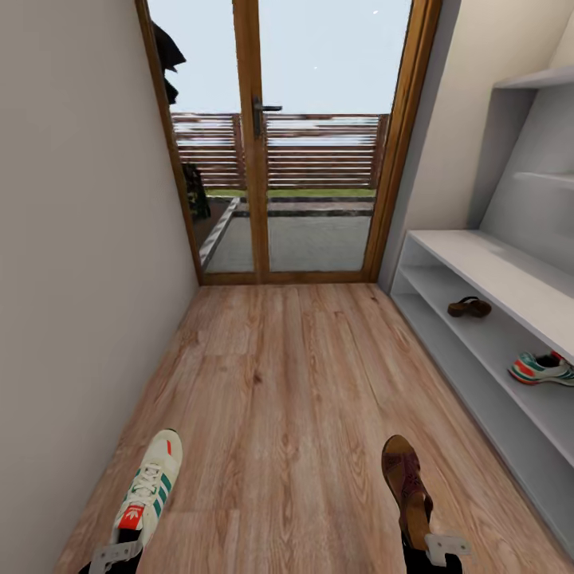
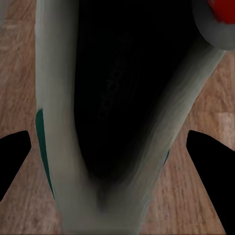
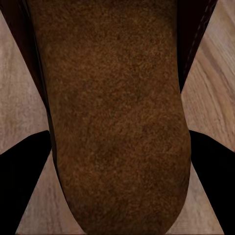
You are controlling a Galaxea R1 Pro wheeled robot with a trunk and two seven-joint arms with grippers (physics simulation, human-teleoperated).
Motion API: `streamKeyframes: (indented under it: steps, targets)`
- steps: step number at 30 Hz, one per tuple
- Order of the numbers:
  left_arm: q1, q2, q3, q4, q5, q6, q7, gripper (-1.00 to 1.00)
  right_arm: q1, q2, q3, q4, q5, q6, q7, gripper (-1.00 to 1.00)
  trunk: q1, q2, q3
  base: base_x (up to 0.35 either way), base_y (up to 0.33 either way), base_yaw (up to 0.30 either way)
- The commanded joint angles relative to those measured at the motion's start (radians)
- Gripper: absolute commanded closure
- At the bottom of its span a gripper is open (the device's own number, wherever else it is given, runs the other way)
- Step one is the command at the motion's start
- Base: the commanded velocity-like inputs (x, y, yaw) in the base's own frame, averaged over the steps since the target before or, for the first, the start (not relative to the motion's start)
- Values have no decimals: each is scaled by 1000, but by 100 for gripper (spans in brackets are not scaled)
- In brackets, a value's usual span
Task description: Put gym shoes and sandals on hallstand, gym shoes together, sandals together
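– So, L side first: what's the left gripper (image 1: 119,550) got?
– A gym shoe (image 1: 150,488), white w/ green stripes, red-orange tongue mark. Fingers closed on its heel end, toe pointing fwd toward the glass door (image 1: 307,143). In the left wrist view the dark fingers (image 2: 13,156) sit either side of the shoe (image 2: 117,122), floor (image 2: 210,127) showing behind it.
– Middle?
– Bare wood-plank corridor floor (image 1: 279,383) running up to the door.
– And the R arm?
– Right gripper (image 1: 434,550) has a brown sandal (image 1: 405,486), fingers shut on its heel, toe fwd. Right wrist view: tan footbed of the sandal (image 3: 117,117) between the two black fingers (image 3: 24,181).
– Whether either shoe touches the floor?
– Can't tell.
– Far R?
– Hallstand (image 1: 478,263), pale grey, along the R wall. Other sandal (image 1: 469,306) lies on its upper open shelf; second gym shoe (image 1: 544,368) further along the same shelf, nearer the camera, well apart from the sandal.
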Motion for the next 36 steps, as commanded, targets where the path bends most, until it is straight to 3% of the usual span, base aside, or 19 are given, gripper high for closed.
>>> streamKeyframes:
  steps: [1, 22, 36]
  targets:
    - [-1, 0, 9, 0, -4, -3, -6, 100, -1, 0, -6, 0, 10, -3, -2, 100, 0, 0, -1, 334, 84, 0]
    - [-1, 0, 9, 0, -4, -3, -6, 100, -1, 0, -7, -1, 8, -3, -4, 100, 0, 0, -1, 334, 83, -9]
    - [-1, 0, 9, 0, -4, -3, -6, 100, -1, 0, -7, -1, 8, -3, -5, 100, 0, 0, -1, 334, 20, -250]
